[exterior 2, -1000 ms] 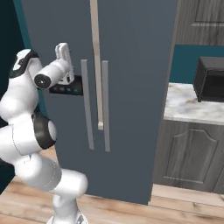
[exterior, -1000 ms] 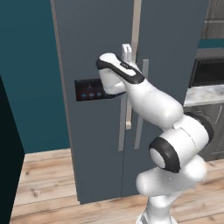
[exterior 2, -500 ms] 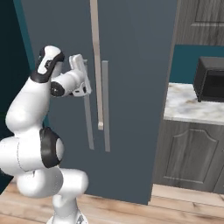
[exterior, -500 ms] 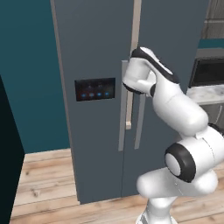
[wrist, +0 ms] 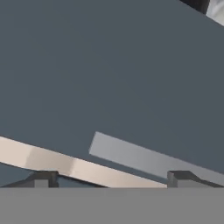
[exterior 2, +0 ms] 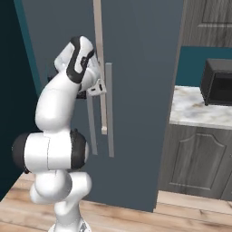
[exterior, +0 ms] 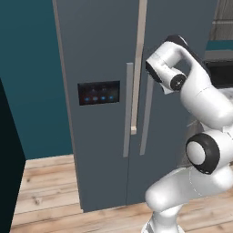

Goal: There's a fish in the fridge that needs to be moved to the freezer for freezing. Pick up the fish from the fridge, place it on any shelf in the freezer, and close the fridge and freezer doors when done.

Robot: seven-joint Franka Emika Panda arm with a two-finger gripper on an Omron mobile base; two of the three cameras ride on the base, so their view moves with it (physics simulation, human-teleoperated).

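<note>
Kitchen corner: both doors (exterior: pixel 136 113) shut, fish hidden behind. You see arm swung from freezer (exterior: pixel 98 93) panel across to fridge (exterior: pixel 177 113) handle (wrist: pixel 131 155). Gripper (wrist: pixel 109 177) jaws apart, gripping nothing. Door pull probably next.

Matt slate-grey fridge and freezer doors (exterior: pixel 100 54) (smooth, paint-like), pale satin handles (exterior: pixel 129 109), plank wood floor (exterior: pixel 50 182).

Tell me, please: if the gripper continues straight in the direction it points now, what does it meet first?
Most likely the plain fridge door, close to its pale bar handle. The open gripper faces that slate-grey front from near; whether handle or panel comes first is unclear.
</note>
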